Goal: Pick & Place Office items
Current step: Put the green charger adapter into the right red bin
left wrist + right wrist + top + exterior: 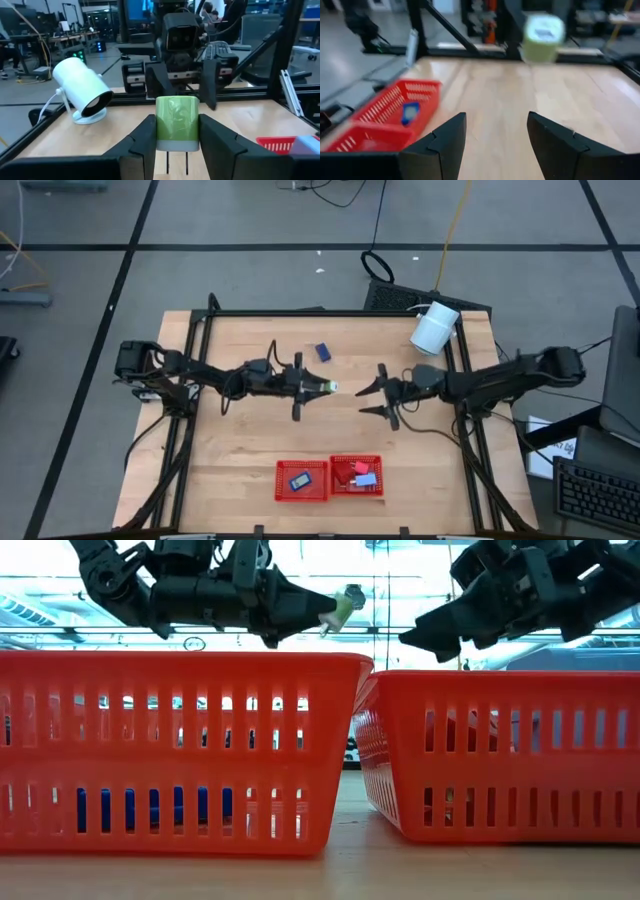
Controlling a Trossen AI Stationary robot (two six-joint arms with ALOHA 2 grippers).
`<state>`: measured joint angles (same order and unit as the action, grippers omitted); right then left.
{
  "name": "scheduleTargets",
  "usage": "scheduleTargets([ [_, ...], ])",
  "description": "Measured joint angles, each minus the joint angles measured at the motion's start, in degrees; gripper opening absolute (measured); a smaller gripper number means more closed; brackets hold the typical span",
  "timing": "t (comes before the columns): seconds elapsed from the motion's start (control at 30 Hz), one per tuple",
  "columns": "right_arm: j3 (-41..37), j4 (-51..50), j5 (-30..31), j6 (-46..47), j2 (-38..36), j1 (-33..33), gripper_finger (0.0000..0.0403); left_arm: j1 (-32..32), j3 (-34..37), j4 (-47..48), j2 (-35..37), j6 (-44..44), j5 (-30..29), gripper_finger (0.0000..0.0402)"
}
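Observation:
My left gripper (318,387) hangs over the middle of the table, level, shut on a green block (177,121) with a grey end and two thin pins. The block also shows in the low view (345,608) and, blurred, in the right wrist view (542,31). My right gripper (364,400) faces it from the table's right, a short way off and open (495,132), with nothing between its fingers. A dark blue item (322,352) lies on the table beyond the grippers. My left gripper pinches the green block by two opposite sides (159,125) between its two fingers (145,132). The fingers lie level and point toward the table's right. The block sits at their free ends, sticks out past them, and is lifted clear of the table.
Two red mesh trays stand side by side at the near edge. The left one (281,480) holds a dark blue item (301,480); the right one (378,462) holds red and light blue items (360,474). A white cylinder (435,328) lies at the far right corner.

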<state>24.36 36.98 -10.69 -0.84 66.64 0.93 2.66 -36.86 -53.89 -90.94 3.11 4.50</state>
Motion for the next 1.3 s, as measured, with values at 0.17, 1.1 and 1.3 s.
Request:
scheduleTargets([
  [0.17, 0.0, 15.65, 0.07, 1.02, 7.81, -2.87, 0.0201, -0.52, 0.0, 0.04, 0.0, 0.15, -0.41, 0.0122],
  [1.1, 4.21, 22.85, 16.64, 4.75, 13.87, -3.92, 0.0288, -3.14, -1.02, -0.25, 0.0, 0.88, -2.11, 0.0124],
  [1.3, 5.2, 22.82, 16.61, 6.17, 15.04, -4.14, 0.0284, -4.19, -2.05, 0.12, 0.0, 1.88, -1.97, 0.0126],
])
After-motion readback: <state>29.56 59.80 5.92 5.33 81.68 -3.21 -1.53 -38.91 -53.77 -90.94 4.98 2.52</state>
